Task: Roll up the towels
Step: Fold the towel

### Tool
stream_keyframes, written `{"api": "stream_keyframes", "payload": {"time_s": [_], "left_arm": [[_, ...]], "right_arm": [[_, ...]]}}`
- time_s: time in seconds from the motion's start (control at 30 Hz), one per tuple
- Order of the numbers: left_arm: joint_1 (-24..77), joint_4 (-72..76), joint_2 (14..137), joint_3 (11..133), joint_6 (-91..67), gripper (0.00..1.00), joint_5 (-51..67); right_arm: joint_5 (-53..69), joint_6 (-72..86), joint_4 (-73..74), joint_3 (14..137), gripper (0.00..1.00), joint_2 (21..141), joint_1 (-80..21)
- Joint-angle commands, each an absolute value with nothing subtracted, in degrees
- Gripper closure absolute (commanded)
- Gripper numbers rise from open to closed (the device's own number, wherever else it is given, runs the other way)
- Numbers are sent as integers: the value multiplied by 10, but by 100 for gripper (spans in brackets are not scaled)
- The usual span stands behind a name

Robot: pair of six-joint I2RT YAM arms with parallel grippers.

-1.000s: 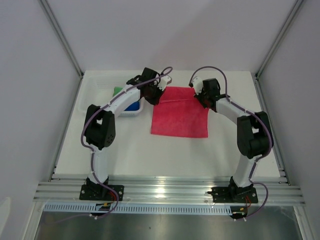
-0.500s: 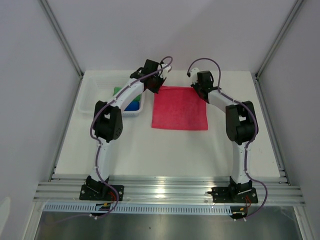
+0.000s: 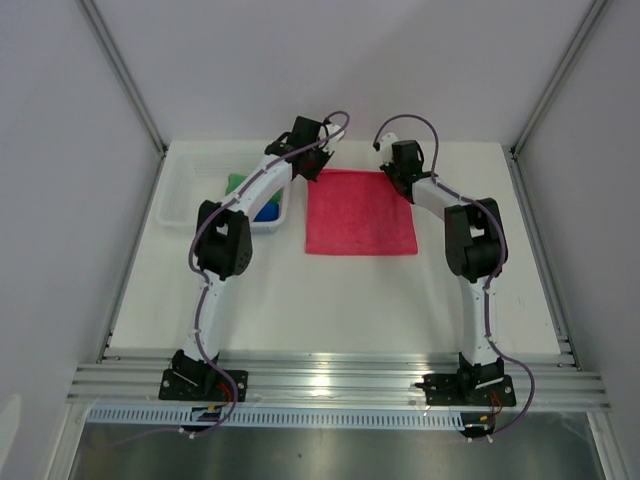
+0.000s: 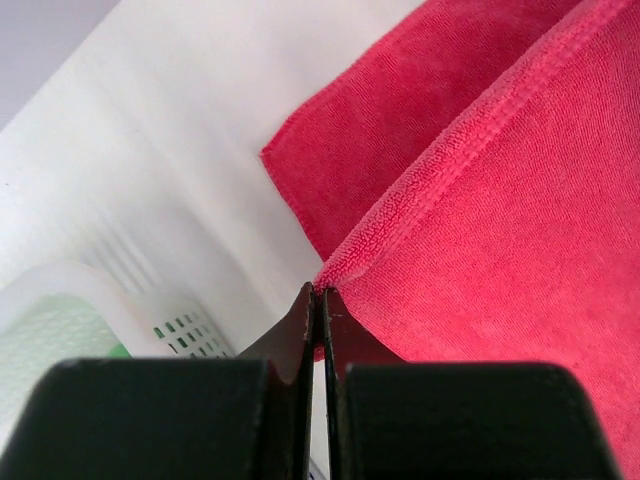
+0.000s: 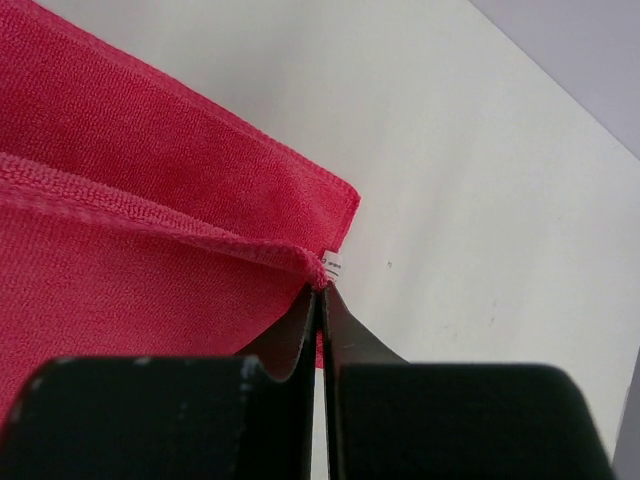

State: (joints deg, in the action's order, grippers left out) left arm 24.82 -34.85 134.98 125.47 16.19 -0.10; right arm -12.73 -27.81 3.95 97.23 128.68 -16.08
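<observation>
The pink towel (image 3: 360, 215) lies spread on the counter (image 3: 330, 300), folded double, with the top layer's two corners at 12 o'clock slightly raised. At its 9 o'clock, the green towel (image 3: 236, 182) and the blue towel (image 3: 266, 212) sit bunched in a basket (image 3: 180, 185).

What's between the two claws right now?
The far edge of the pink towel, one corner pinched by the left claw, one by the right claw; top view.

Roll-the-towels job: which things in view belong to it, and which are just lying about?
Job:
- pink towel, corners pinched by left end effector and right end effector
- green towel
- blue towel

Lying about:
- white basket, holding the green and blue ones
- table
</observation>
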Motion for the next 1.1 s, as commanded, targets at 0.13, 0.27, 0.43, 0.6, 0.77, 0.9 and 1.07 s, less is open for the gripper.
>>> {"api": "stream_keyframes", "payload": {"time_s": [0.13,0.27,0.43,0.6,0.77,0.9,1.07], "left_arm": [[239,-314,1363,1291,221,99,-48],[239,-291,1367,1283,269,99,-27],[241,-265,1377,1270,315,99,-43],[240,-250,1384,1268,330,99,-40],[241,-221,1388,1255,353,91,-38],[243,-214,1391,1253,358,56,-46],[243,-228,1394,1273,332,50,-66]], "right_arm": [[-152,-265,7,1003,100,1307,-155],[-156,-265,7,1015,100,1316,-154],[-169,-265,6,1015,100,1320,-154],[-168,-258,-14,1019,100,1331,-154],[-170,-258,-21,1016,91,1339,-151],[-167,-246,-30,1017,50,1346,-149],[-155,-227,-16,1055,39,1339,-149]]}}
